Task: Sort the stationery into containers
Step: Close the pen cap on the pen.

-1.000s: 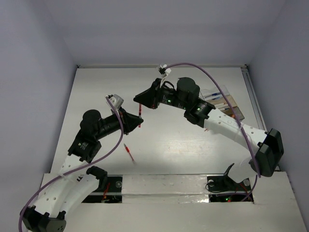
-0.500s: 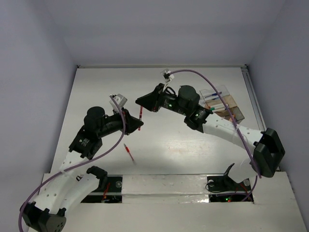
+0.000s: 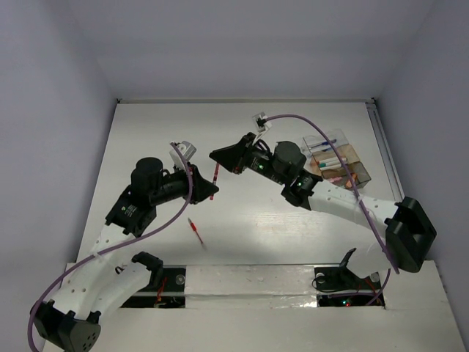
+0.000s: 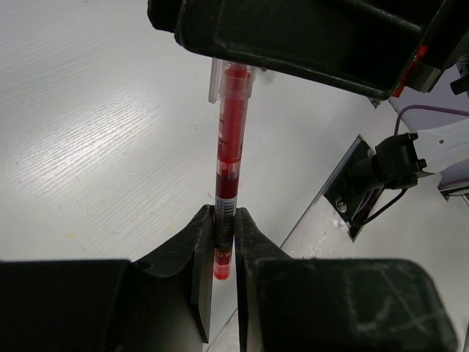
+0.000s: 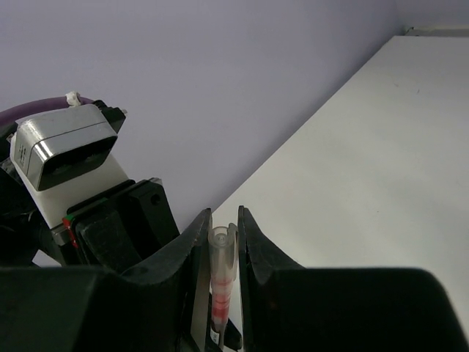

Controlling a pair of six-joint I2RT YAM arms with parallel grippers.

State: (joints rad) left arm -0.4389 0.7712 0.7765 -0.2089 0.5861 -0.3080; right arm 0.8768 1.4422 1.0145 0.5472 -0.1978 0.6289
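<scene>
A red pen (image 3: 214,180) with a clear cap hangs upright above the table, between both grippers. My left gripper (image 3: 207,193) is shut on its lower end; the left wrist view shows the pen (image 4: 229,165) pinched between the jaws (image 4: 224,220). My right gripper (image 3: 218,158) has closed on the capped top end (image 5: 223,253), both jaws (image 5: 223,220) pressed against the cap. A second small red pen (image 3: 196,230) lies on the table near the front. The clear container (image 3: 338,163) sits at the right, partly hidden by the right arm, with pens and small pink pieces inside.
The left arm's wrist camera housing (image 5: 66,150) sits close beside the right gripper. A raised white ledge (image 3: 249,282) runs along the near edge over the arm bases. Purple walls enclose the table on three sides.
The right gripper's jaws have widened slightly at the pen's capped end. Both wrists and the pen have drifted slightly toward the near side; the left grip is unchanged.
</scene>
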